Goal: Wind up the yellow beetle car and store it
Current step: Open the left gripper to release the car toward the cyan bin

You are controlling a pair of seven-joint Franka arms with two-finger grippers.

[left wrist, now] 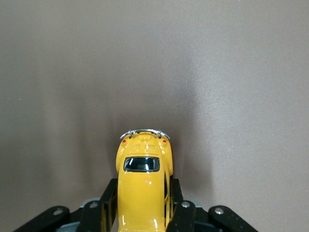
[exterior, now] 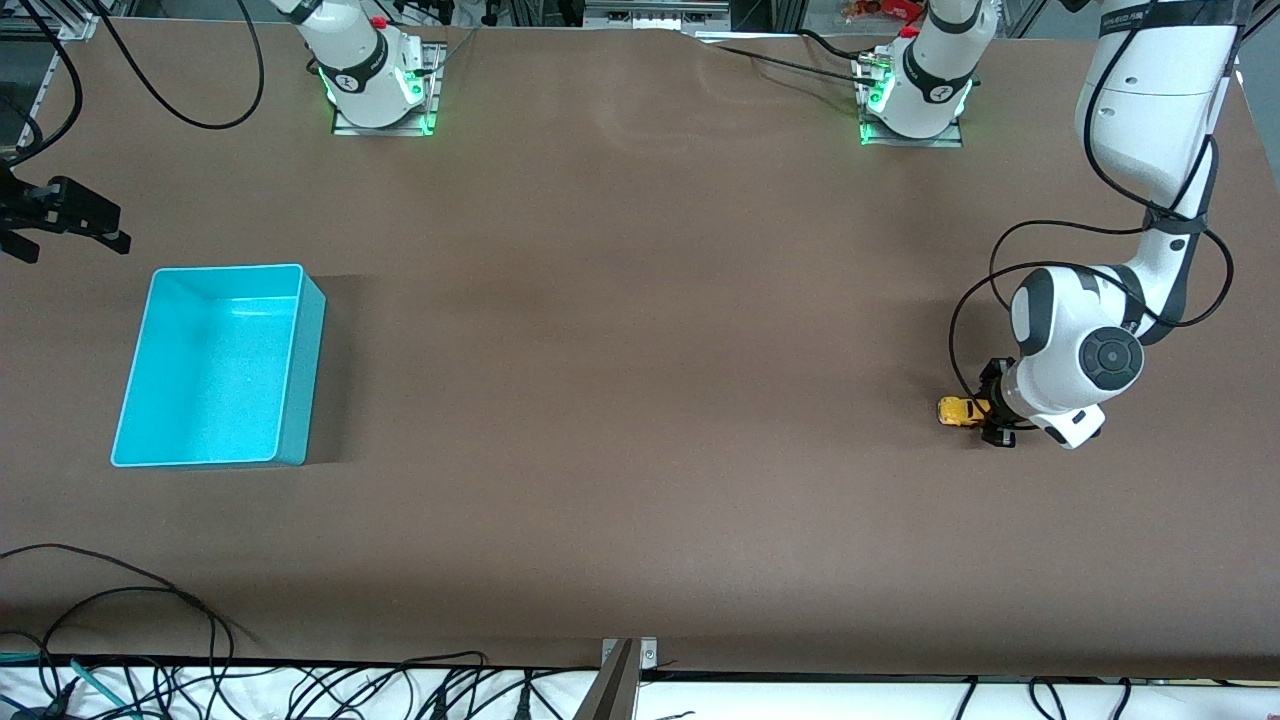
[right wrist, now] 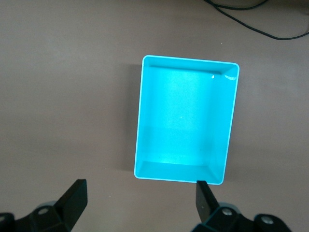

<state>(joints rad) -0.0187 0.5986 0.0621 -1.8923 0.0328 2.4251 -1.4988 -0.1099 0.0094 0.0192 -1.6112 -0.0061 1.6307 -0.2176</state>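
Pinching the yellow beetle car [left wrist: 143, 186] between its black fingers [left wrist: 179, 212], the left gripper [exterior: 992, 408] sits low at the left arm's end of the brown desk [exterior: 640, 400]. In the left wrist view the car's rounded roof and dark window lie squarely between the two fingers, one pressed against each flank, with its chrome bumper end pointing away from the gripper over bare desk. In the front view only part of the yellow body pokes out from the gripper toward the middle of the desk; the rest is hidden under the white wrist of the left arm. Whether the wheels touch the desk cannot be told, though the car looks level with the surface and very close to it.

The right gripper [exterior: 60, 215] waits up in the air at the right arm's end of the desk, its fingers [right wrist: 72, 200] spread wide with nothing between them. The right wrist view looks straight down on the turquoise bin [right wrist: 227, 121], which lies just ahead of the gripper's fingertips, open side up with nothing inside. In the front view the bin stands on the desk close beside the right gripper and well apart from the left gripper and the car. Black cables [exterior: 120, 600] trail over the desk's edge nearest the front camera.
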